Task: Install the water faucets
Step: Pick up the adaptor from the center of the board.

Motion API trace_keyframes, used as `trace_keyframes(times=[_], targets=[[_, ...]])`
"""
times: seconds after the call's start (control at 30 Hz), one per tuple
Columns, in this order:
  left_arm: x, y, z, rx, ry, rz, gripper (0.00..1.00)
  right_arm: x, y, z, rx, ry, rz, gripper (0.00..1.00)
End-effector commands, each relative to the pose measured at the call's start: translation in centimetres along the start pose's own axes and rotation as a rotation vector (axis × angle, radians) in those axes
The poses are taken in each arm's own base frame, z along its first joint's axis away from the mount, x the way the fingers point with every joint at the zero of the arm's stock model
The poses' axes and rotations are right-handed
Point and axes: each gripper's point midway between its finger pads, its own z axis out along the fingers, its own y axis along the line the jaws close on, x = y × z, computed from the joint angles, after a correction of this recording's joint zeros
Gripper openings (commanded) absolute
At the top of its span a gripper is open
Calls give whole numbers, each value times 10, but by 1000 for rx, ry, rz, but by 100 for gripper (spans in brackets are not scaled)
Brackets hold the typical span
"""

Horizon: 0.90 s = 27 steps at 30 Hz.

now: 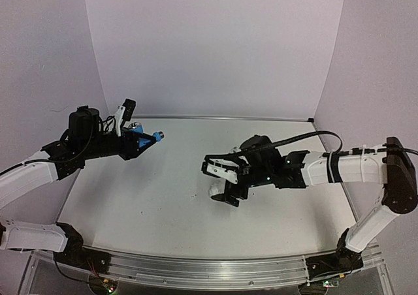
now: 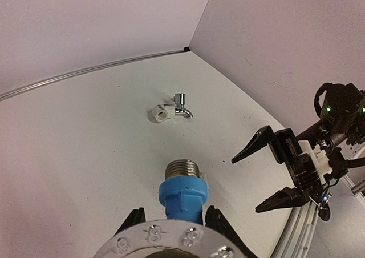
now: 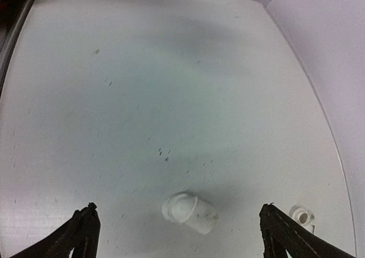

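Left wrist view shows the left gripper (image 2: 175,215) partly closed on the blue faucet (image 2: 182,192), probably a light, stiff plastic tap best clamped on its body, while the slick-looking silver faucet (image 2: 182,104) lies on the table (image 2: 85,155) beside a white fitting (image 2: 159,114), near the wide-open, empty right gripper (image 2: 246,185).

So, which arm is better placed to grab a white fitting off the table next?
Right, probably. The right gripper is open, with a fitting lying just below, between its fingers, while the left gripper is shut on the blue faucet.
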Motion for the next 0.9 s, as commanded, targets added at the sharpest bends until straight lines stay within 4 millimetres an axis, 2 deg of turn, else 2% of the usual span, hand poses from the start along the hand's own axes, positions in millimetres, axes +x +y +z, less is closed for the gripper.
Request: trace_keyframes(times=[0.0, 0.1, 0.13, 0.3, 0.5, 0.87], targets=[[-14, -10, -7, 41, -52, 36, 0, 9, 7, -9, -262, 76, -260, 98], [-14, -13, -11, 50, -63, 36, 0, 12, -6, 2, -317, 133, -333, 98], [-14, -14, -13, 53, -68, 38, 0, 19, -6, 3, -353, 163, -339, 98], [-13, -17, -18, 62, -82, 42, 0, 21, -21, 16, -436, 180, -338, 94], [-12, -18, -22, 64, -87, 46, 0, 35, -16, 38, -512, 226, -326, 86], [-11, -19, -21, 75, -81, 47, 0, 50, -16, 70, -551, 269, -298, 77]])
